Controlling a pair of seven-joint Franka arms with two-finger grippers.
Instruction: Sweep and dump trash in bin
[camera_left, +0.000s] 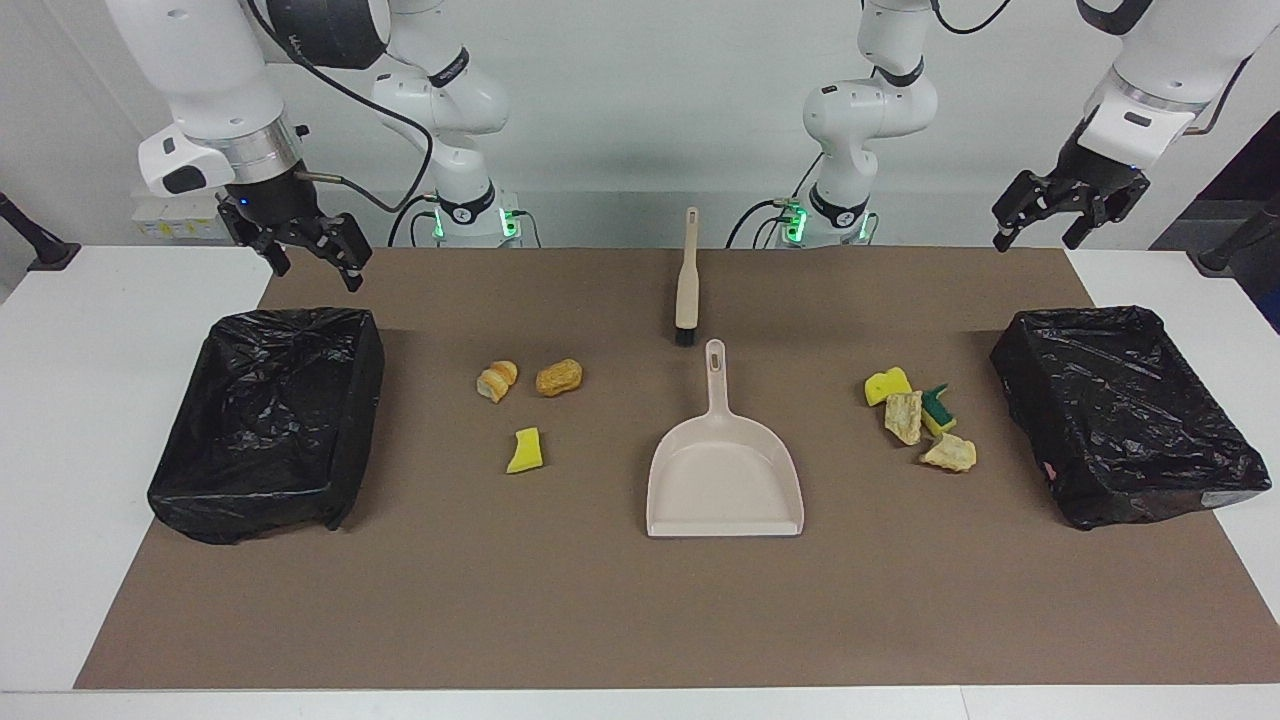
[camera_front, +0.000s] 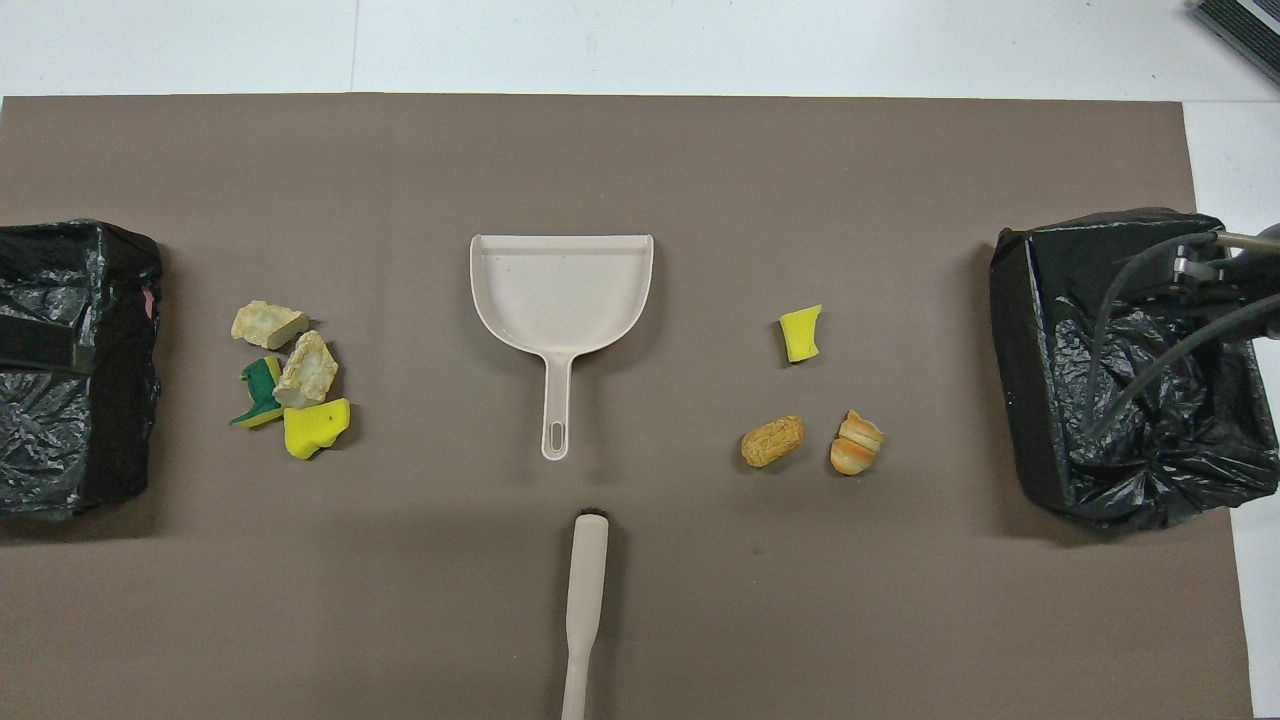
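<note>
Light was bright and even in both views, coming from above. Shadows were soft and short: a faint one lay on the brown mat (camera_left: 600, 600) beside the dustpan (camera_left: 724, 480), and darker ones edged the 2 bins. The black liner of the bin (camera_left: 270, 420) under the right gripper (camera_left: 312, 250) showed small glints of glare, as did the bin (camera_left: 1125, 410) below the left gripper (camera_left: 1065, 215). Focus was sharp throughout, with no motion blur.

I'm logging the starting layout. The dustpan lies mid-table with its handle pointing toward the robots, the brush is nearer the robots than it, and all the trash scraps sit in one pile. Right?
Not quite. The trash is in two groups, one toward the left arm's end, one toward the right arm's, as the overhead view shows. The dustpan and brush are as you say.
</note>
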